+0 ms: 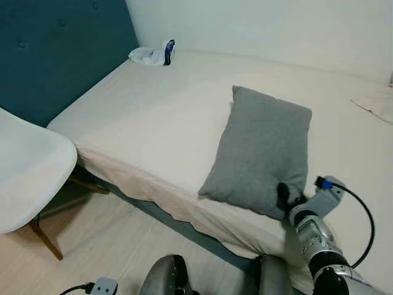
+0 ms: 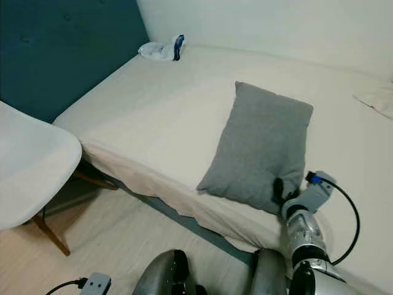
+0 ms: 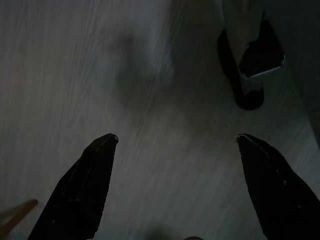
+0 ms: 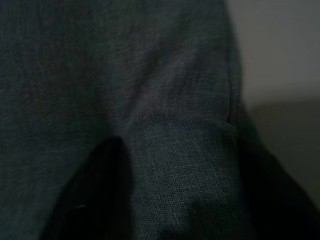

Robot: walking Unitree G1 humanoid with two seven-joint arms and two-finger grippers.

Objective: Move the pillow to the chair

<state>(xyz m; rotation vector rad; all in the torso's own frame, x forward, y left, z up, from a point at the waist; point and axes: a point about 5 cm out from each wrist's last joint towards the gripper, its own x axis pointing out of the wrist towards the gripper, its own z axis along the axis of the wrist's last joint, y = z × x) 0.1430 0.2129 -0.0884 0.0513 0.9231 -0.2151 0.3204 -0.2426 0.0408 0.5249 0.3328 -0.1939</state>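
A wide bed (image 1: 153, 117) with a cream sheet fills most of the scene; a white chair (image 1: 27, 172) stands on the floor off its near left corner. A grey pillow (image 1: 261, 150) lies flat near the bed's front edge, its long axis running from that edge toward the far wall, tilted slightly right. The right gripper (image 1: 287, 195) is at the pillow's near right corner, fingers wide open against the fabric. The chair lies well to the left of the pillow. The left gripper (image 3: 175, 190) hangs over the floor, fingers spread.
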